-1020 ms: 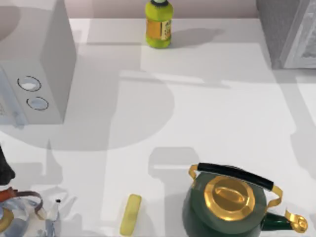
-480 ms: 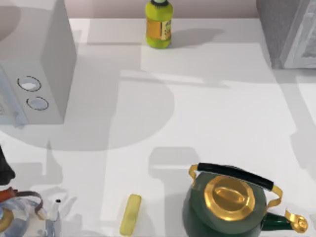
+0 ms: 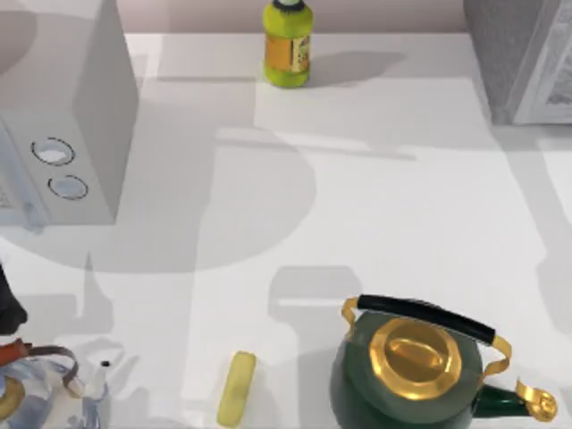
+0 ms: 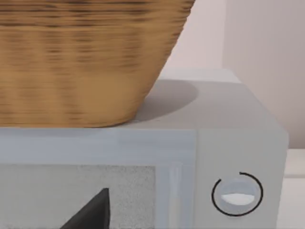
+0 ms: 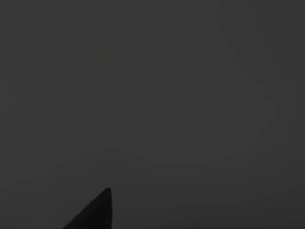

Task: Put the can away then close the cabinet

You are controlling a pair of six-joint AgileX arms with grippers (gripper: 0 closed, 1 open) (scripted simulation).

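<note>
The can is out of view. The cabinet (image 3: 514, 54) is the grey box at the table's far right corner, with a pale panel (image 3: 556, 76) on its right side. A dark wedge of my left gripper (image 4: 93, 212) juts into the left wrist view, which faces the front of a white microwave (image 4: 238, 143) at close range. The right wrist view is dark.
The microwave (image 3: 80, 116) stands at the far left with a woven basket (image 4: 81, 57) on top. A yellow-green bottle (image 3: 287, 45) is at the far middle. A green and gold kettle (image 3: 411, 366), a yellow bar (image 3: 236, 389) and a glass teapot (image 3: 45, 393) line the near edge.
The shadow at the table's right edge has shifted a little. Nothing on the table has moved.
</note>
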